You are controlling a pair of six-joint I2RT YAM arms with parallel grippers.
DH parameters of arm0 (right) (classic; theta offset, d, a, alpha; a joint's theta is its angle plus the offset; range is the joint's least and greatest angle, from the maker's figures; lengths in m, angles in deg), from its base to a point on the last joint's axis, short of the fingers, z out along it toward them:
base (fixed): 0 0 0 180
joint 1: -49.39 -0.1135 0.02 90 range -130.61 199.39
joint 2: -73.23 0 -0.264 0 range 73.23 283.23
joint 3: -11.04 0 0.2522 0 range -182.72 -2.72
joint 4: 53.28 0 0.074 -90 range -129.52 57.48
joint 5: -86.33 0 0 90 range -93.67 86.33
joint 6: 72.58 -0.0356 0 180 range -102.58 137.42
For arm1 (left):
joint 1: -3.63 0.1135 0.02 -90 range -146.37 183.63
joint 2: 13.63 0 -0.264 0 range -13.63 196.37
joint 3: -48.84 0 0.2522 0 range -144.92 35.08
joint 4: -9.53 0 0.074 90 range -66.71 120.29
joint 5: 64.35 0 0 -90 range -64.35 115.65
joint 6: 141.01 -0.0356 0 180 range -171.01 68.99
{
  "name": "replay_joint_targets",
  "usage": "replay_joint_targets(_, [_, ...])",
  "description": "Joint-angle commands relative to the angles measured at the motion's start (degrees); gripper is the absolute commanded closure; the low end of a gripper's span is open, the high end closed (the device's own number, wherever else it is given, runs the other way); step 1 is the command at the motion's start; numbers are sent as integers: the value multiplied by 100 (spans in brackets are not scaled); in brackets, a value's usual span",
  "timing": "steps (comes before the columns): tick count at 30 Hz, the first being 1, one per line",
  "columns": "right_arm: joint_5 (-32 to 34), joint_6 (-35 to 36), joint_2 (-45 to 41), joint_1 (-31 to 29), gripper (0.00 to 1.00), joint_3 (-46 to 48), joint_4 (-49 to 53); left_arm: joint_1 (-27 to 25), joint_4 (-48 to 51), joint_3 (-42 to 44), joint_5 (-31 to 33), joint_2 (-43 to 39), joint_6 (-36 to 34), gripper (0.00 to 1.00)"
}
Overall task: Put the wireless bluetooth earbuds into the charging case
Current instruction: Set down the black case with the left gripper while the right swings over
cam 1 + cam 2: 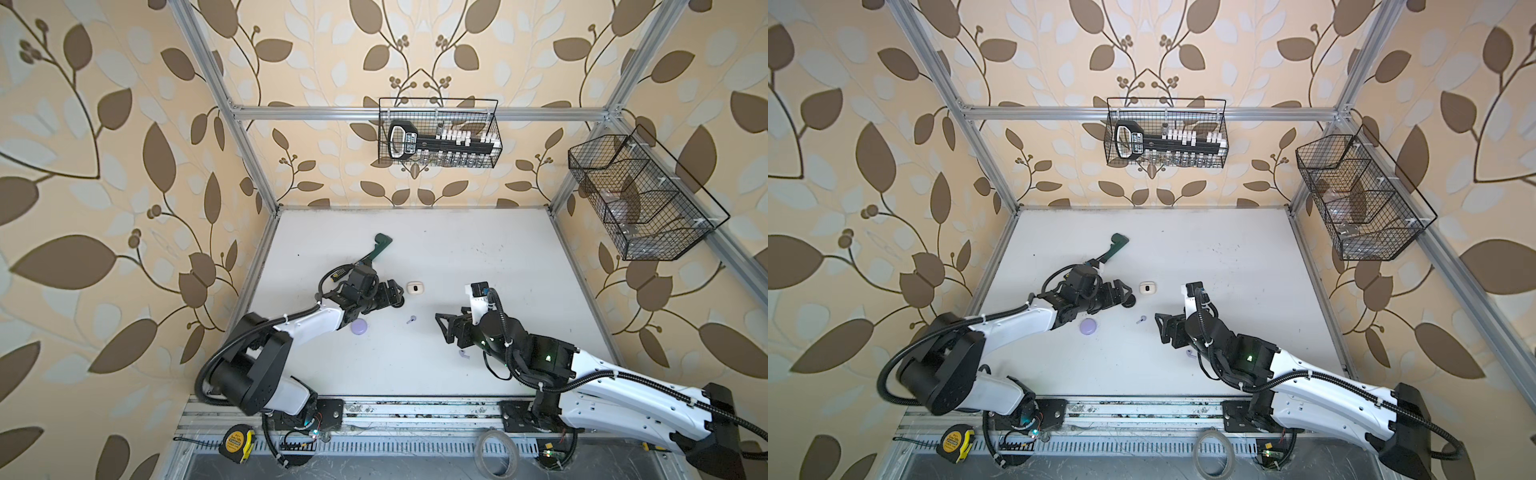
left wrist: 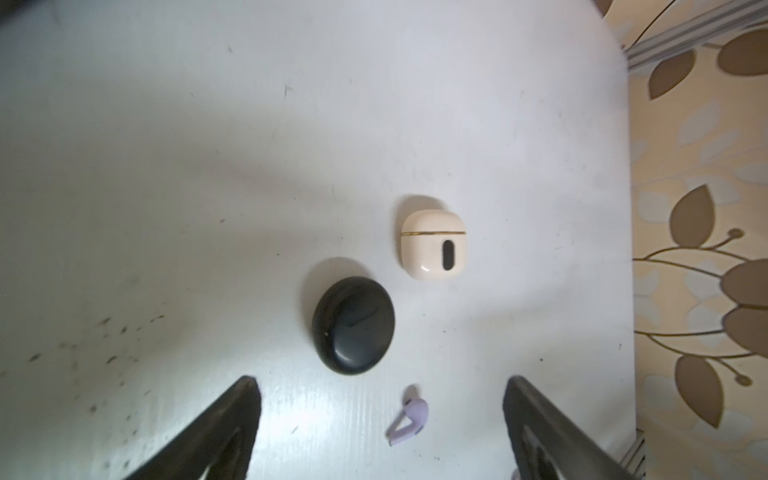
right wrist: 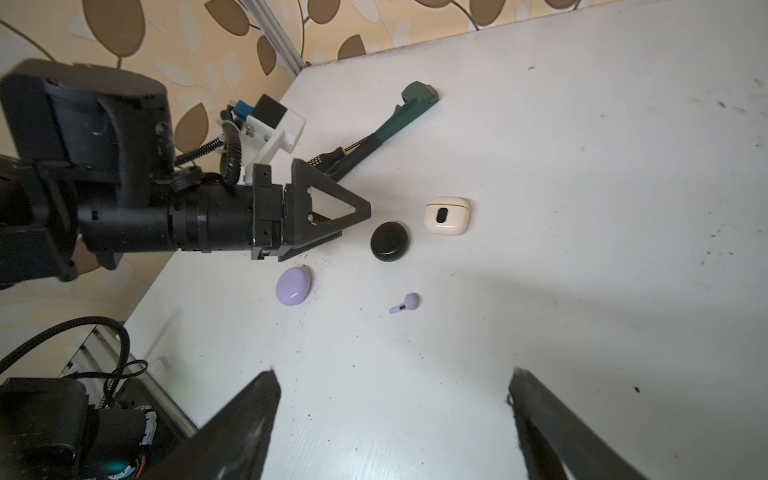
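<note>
Both hands hover empty over the white tabletop. The left hand has its fingers spread wide and holds nothing. The black case lies shut just beyond its tips, with the cream case just to the right of that.

A lavender earbud lies to the near right of this hand, between the two hands, and we judge it about as close to one as to the other. Its stem runs roughly left to right, bud end to the right.

The right hand, fingers likewise apart and empty, has that earbud to its left. A second lavender earbud lies just on its near side, by the wrist. The lavender case, lid down, sits on the near side of the left forearm.

We count two earbuds, both lavender and both out on the tabletop. We count three cases, all closed. No black or cream earbud shows.
</note>
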Motion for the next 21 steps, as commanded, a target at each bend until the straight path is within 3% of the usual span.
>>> replay_joint_targets(1, [131, 422, 219, -277, 11, 99, -792, 50, 1233, -97, 672, -1152, -147, 6])
replay_joint_targets(5, [-41, 969, 491, -592, 13, 66, -1441, 57, 2581, -352, 1230, -2870, 228, 1])
replay_joint_targets(8, [-125, 1318, 743, -881, 13, 36, -1878, 56, 3027, -803, 1541, -3866, -231, 1])
replay_joint_targets(11, [-165, 1570, 1037, -1074, 14, 56, -2279, 56, 3589, -1141, 3047, -4084, -698, 1])
replay_joint_targets(12, [-160, 1576, 1168, -1094, 14, 22, -2325, 72, 3811, -1132, 3491, -4063, -386, 1])
replay_joint_targets(15, [-325, 1734, 1612, -1108, 14, -53, -2638, 88, 3099, -473, 3440, -4181, -288, 1])
replay_joint_targets(18, [-331, 1972, 2169, -1090, 16, -379, -2623, 83, 2481, 284, 4450, -4314, -161, 1])
replay_joint_targets(21, [-151, 2338, 2895, -1074, 19, -868, -2449, 92, 2034, 689, 4624, -4333, -172, 1])
